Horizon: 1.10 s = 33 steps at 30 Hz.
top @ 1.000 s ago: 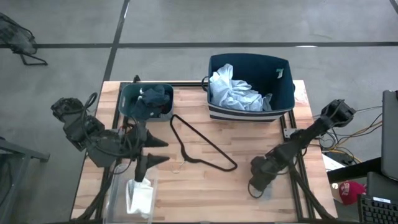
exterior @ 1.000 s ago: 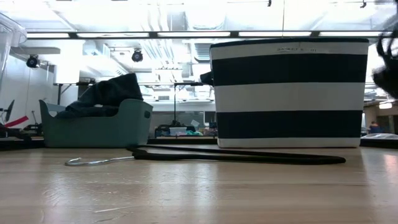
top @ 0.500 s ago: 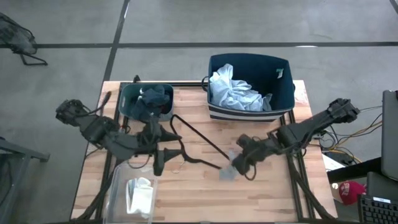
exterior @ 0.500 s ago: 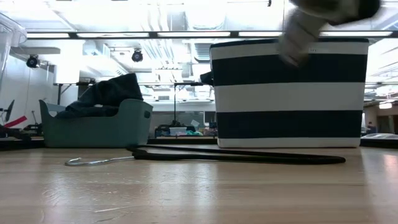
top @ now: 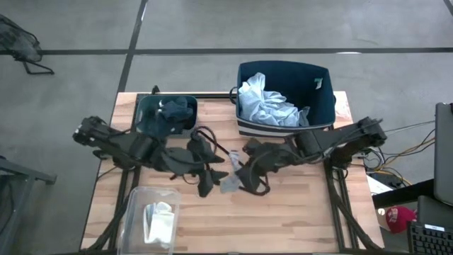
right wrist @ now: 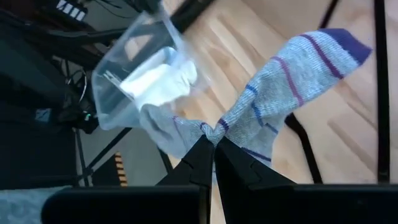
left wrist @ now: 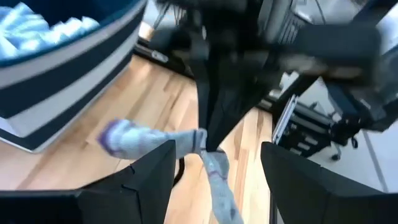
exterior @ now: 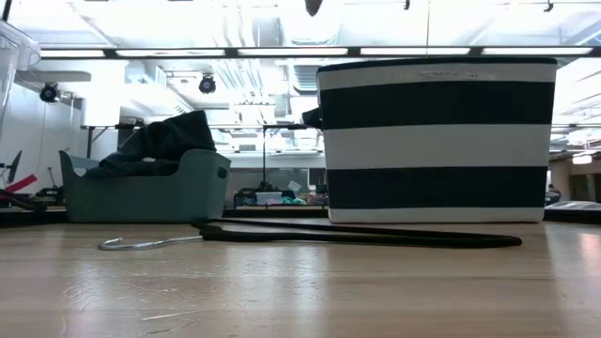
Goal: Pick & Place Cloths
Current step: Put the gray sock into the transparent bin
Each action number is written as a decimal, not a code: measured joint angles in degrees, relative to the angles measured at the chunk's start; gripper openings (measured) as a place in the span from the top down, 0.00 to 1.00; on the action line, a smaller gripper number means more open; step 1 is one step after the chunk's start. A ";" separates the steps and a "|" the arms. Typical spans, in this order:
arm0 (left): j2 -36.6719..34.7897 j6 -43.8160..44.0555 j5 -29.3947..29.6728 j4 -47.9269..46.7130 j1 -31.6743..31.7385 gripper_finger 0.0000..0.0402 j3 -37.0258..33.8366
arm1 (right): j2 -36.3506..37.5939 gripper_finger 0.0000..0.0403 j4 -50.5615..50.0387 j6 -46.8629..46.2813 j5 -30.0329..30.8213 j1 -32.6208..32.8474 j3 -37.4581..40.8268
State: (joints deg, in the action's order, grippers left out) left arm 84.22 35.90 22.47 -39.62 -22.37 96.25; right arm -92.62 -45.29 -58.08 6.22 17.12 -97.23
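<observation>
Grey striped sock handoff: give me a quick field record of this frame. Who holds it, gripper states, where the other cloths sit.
sock: grey striped sock, held in the air above mid-table
holder: right gripper, shut on its middle
left gripper: open, fingers either side of the sock
striped navy bin: pale blue cloth inside
teal bin: dark cloths inside
clear container: white socks
hanger: lying on table

Both arms are stretched inward over mid-bench, the right tool point(top: 237, 178) pinched closed on a striped sock point(top: 230, 183), the left tool point(top: 212, 174) spread wide opposite.
</observation>
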 joint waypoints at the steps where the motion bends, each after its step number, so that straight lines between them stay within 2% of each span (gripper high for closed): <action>1: 0.55 -0.11 -0.27 -0.04 -0.03 0.40 0.00 | -0.90 0.98 -0.65 0.98 0.00 -0.04 -1.95; 10: 3.91 -4.48 -3.87 -0.69 -0.09 0.40 0.00 | -5.96 0.98 -2.56 7.70 -3.09 -0.04 -16.23; 17: 3.90 -5.88 -3.51 0.11 -0.09 0.43 0.00 | -6.65 0.98 -3.41 8.19 -4.81 -0.24 -18.95; 21: 3.22 -7.71 -3.05 1.72 -0.09 0.55 0.00 | -6.64 0.98 -3.93 7.76 -6.44 -0.28 -17.69; 28: 2.83 -9.12 -5.25 1.11 -0.17 0.95 0.00 | -6.86 0.98 -3.68 8.44 -7.52 -0.20 -16.13; 33: 1.89 -5.90 -13.78 -5.28 -0.05 0.97 0.88 | -6.83 0.96 -5.96 9.47 -7.62 -0.25 -16.02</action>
State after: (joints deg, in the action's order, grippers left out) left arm 86.11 30.01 8.68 -44.89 -22.42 97.13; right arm -99.45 -51.26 -48.62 -1.40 16.88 -113.26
